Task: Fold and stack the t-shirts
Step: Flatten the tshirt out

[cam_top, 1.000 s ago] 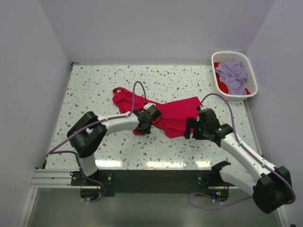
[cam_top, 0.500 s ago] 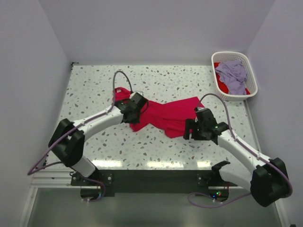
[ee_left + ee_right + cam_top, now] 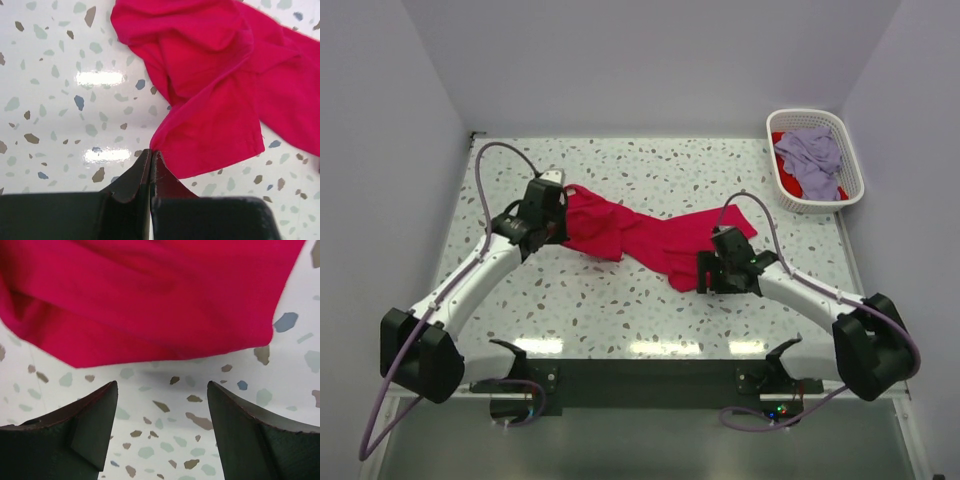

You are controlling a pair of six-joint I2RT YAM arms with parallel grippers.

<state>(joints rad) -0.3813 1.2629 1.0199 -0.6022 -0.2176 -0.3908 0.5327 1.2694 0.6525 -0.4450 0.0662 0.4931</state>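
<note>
Crimson cloth runs in a twisted band across the middle of the speckled table (image 3: 620, 310): in the overhead view the crimson t-shirt (image 3: 650, 238) stretches from about 10 o'clock to about 3 o'clock, bunched and overlapped rather than flat. At its 10 o'clock end the left gripper (image 3: 151, 156) has its jaws pressed together on a thin pinch at the corner of one fold. Near the 4 o'clock end the right gripper (image 3: 162, 390) hovers low with its jaws wide apart. The shirt's edge lies just ahead of its fingers (image 3: 92, 415) at 12 o'clock in the wrist view, and nothing sits between them. Far off at 2 o'clock the white basket (image 3: 806, 113) holds a lavender t-shirt (image 3: 810, 150) over more red cloth. The likely trouble is the left hold: it catches so little fabric that any pull to spread the shirt could slide the corner free. The right jaws may also close short of the hem and catch nothing, or bite through several stacked layers and trap the twist. Either fault would leave the shirt skewed, and a fold made on it would come out crooked.
</note>
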